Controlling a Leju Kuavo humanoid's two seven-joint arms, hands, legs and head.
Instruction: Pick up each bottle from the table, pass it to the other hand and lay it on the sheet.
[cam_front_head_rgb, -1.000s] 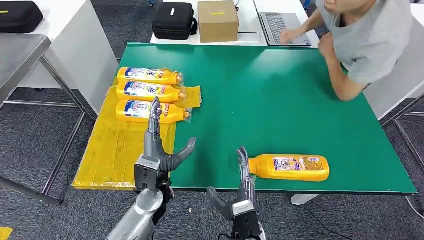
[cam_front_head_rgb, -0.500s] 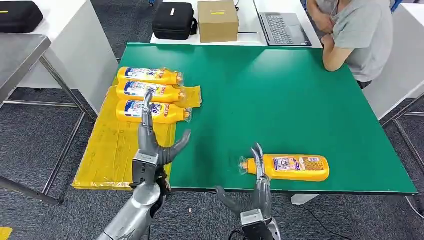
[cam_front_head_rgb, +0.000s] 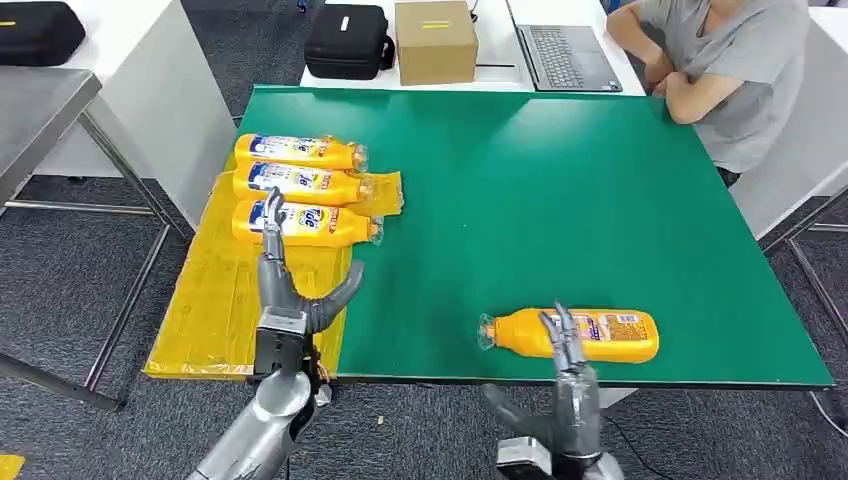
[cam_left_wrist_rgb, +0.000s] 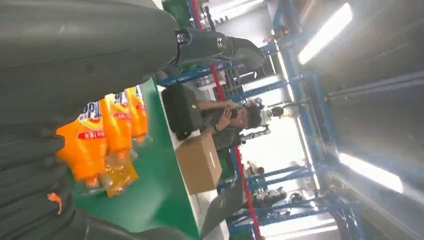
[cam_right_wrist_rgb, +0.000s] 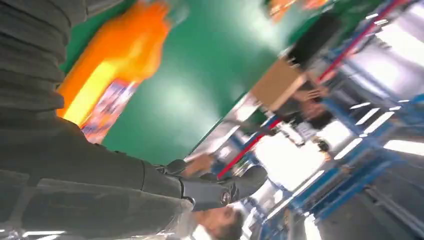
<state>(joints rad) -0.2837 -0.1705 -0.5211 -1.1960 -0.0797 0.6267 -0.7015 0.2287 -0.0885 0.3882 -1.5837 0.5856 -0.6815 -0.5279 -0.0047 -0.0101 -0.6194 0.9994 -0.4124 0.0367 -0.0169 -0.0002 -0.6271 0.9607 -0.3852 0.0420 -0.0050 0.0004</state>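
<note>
Bottles: three (cam_front_head_rgb: 297, 186) on sheet (cam_front_head_rgb: 220, 300), one (cam_front_head_rgb: 585, 335) on table (cam_front_head_rgb: 560, 190).

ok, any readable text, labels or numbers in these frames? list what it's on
Only one is legible.
Blue-and-white labels on the three orange plastic bottles lying on the yellow sheet: large print, "Tide".
Label on the lone orange bottle on the green table: too small.
Yellow strip on the brown cardboard box: unreadable.
White tag on the black case: unreadable.

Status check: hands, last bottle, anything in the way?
Both hands open, left hand over the sheet, right hand at the lone bottle. Three bottles already on the sheet. Path clear.
</note>
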